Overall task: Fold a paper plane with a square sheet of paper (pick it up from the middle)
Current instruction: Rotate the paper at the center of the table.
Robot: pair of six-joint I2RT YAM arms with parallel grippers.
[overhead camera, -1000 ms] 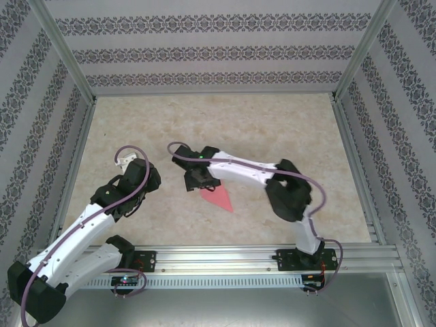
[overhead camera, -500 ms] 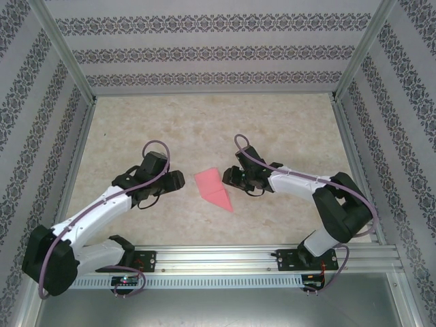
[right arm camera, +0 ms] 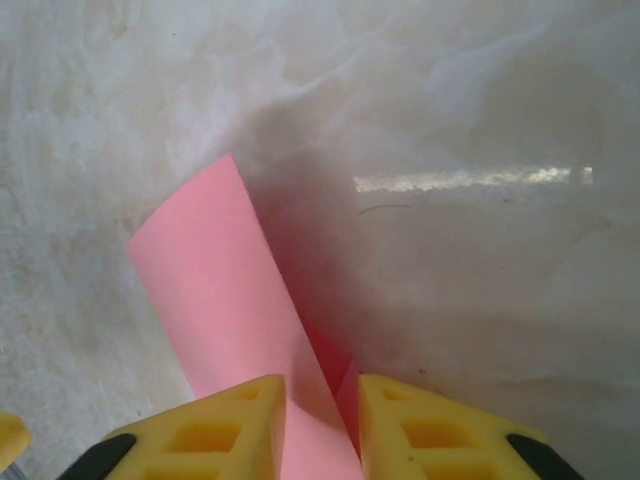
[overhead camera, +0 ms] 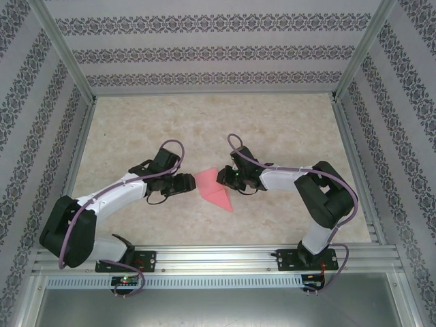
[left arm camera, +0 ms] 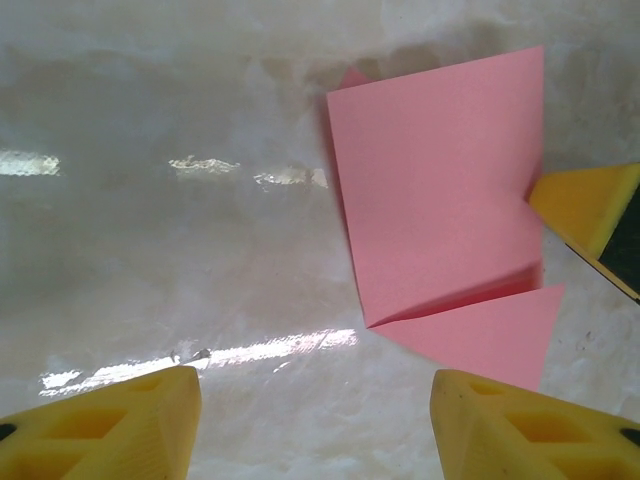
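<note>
Right fingers now closing on paper flap, left fingers open, moved in beside it

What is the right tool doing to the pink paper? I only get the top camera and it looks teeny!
Observer: Right wrist view: the right tool is closing on a curled-up edge of the pink paper.
Operator: Is the left tool grabbing?
Observer: No. Left wrist view: the left tool is open, with nothing inside it.
Operator: Is the paper folded?
Observer: Yes. Left wrist view shows a crease across it, with a triangle flap below.
</note>
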